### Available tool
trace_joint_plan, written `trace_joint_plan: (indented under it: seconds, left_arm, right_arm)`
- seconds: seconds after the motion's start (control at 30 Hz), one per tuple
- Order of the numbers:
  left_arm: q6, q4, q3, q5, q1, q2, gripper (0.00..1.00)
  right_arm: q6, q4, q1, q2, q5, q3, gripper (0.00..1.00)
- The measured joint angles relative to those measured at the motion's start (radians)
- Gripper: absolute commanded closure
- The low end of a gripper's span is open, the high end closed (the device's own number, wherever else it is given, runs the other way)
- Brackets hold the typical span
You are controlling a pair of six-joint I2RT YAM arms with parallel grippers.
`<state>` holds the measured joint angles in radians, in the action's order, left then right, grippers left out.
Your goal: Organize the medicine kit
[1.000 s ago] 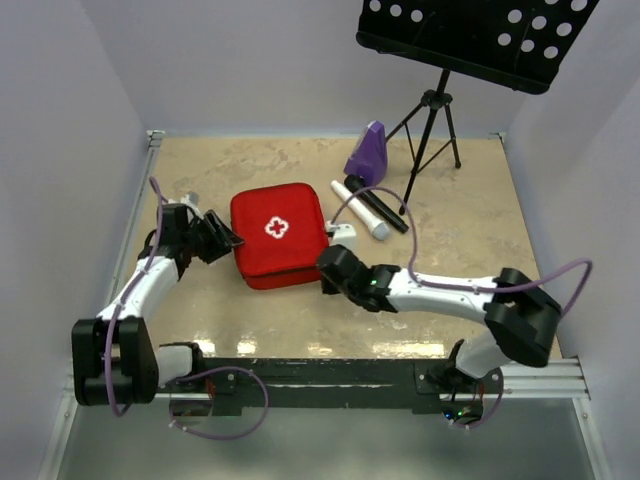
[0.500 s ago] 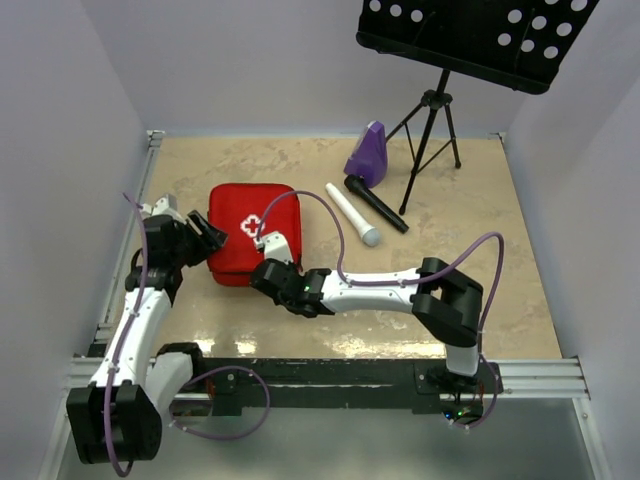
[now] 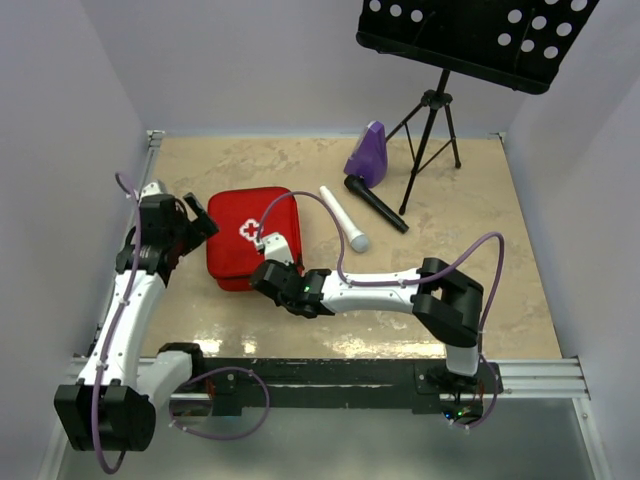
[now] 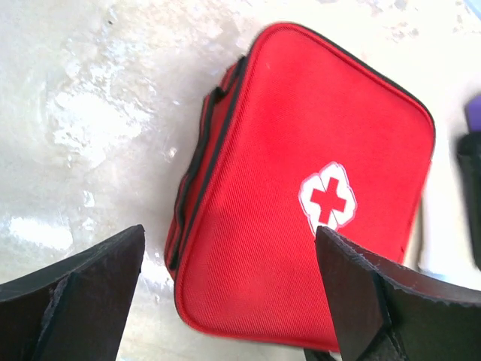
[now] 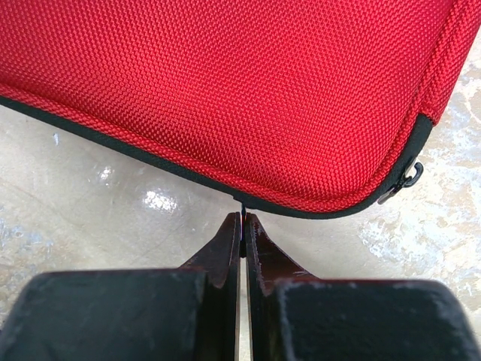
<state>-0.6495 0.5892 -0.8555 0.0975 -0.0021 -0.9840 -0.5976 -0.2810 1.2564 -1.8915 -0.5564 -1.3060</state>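
Note:
The red medicine kit (image 3: 250, 235) lies zipped shut on the table at centre left, white cross facing up. My left gripper (image 3: 195, 222) is open and empty, hovering just left of the kit. In the left wrist view the kit (image 4: 301, 188) fills the space between my spread fingers (image 4: 90, 286). My right gripper (image 3: 265, 270) is at the kit's near edge. In the right wrist view it (image 5: 242, 218) is shut on a thin black zipper tab at the edge of the kit (image 5: 225, 90). A second zipper pull (image 5: 406, 179) hangs at the corner.
A white microphone (image 3: 342, 218) and a black microphone (image 3: 378, 203) lie right of the kit. A purple metronome (image 3: 367, 152) stands behind them. A music stand tripod (image 3: 430, 110) stands at the back right. Walls enclose the table on three sides.
The kit has slid left across the table with my right gripper at its near edge. My left arm has drawn back to the left. The white microphone has shifted slightly left.

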Motion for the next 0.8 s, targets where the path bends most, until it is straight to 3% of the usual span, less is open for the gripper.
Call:
trace_joint_plan:
  seconds: [0.23,0.43,0.6,0.8]
  left_arm:
    - [-0.027,0.022,0.036,-0.182,0.000,0.146,0.00]
    - [-0.101,0.019,0.226,-0.356,-0.028,0.283,0.00]
    - [-0.163,-0.050,0.312,-0.344,-0.007,0.288,0.00]
    - [-0.218,-0.217,0.389,-0.356,-0.008,0.231,0.00]
  right_arm:
    - [0.037,-0.016,0.000,-0.016,0.007,-0.031,1.00]
    - [0.104,-0.052,0.003,-0.159,0.033,-0.246,1.00]
    - [0.116,-0.126,0.001,-0.228,0.042,-0.345,1.00]
    - [0.123,-0.133,-0.005,-0.218,0.051,-0.338,1.00]
